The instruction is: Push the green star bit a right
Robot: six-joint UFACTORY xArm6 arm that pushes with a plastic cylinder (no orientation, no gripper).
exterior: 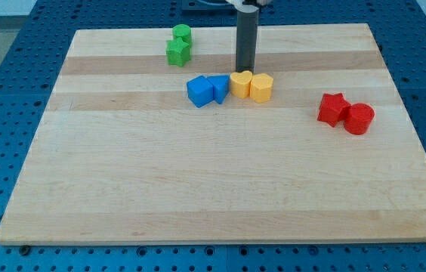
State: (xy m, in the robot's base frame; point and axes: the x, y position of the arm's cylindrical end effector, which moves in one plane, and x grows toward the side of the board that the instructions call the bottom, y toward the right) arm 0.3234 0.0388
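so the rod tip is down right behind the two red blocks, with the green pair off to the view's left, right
Not quite: in the camera view my tip is right behind the two yellow blocks, not the red blocks. The green pair is indeed off to the view's left.

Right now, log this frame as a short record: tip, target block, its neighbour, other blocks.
tip: my tip sits just behind the yellow heart, right of the green pair
target: green star, untouched
neighbour: green cylinder, touching the star's top
others: blue cube, blue triangle, yellow hexagon, red star, red cylinder
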